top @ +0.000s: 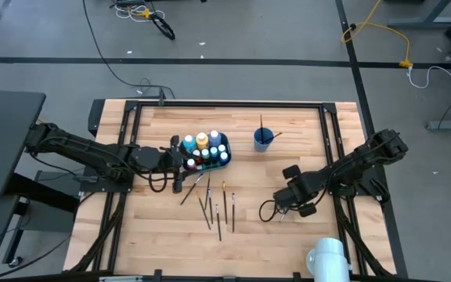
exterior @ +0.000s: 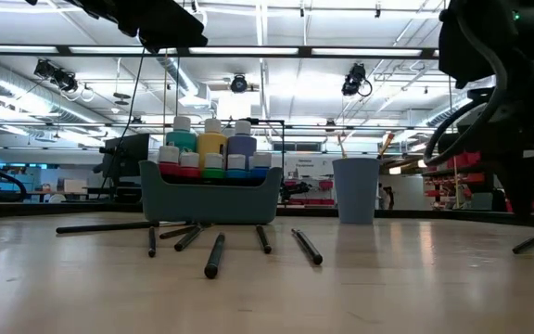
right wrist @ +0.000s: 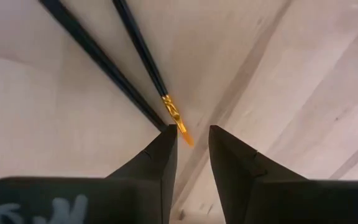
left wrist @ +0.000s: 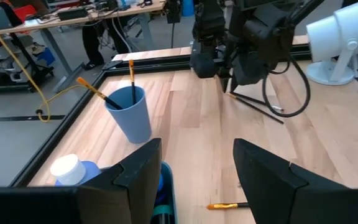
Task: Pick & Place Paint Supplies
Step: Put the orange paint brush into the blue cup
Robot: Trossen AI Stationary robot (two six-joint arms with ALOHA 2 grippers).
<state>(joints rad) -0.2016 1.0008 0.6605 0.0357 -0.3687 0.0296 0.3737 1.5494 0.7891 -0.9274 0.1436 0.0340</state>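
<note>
One teal bin (top: 224,157) of roughly ten bottles (top: 202,142), one blue cup (top: 263,141) (brushes uncounted).

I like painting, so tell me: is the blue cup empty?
No. In the high view the blue cup has thin paintbrushes standing in it, handles sticking out over its rim.

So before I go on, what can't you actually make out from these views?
- Whether the right claw grips a paintbrush: the right wrist view shows the tip between its fingers, contact unclear; in the high view the arm covers it.
- How many paint bottles sit in the bin: the low view's bin wall hides the lower ones, and the left claw overlaps its edge from above.
- The brushes in the cup: too small to count.
</note>
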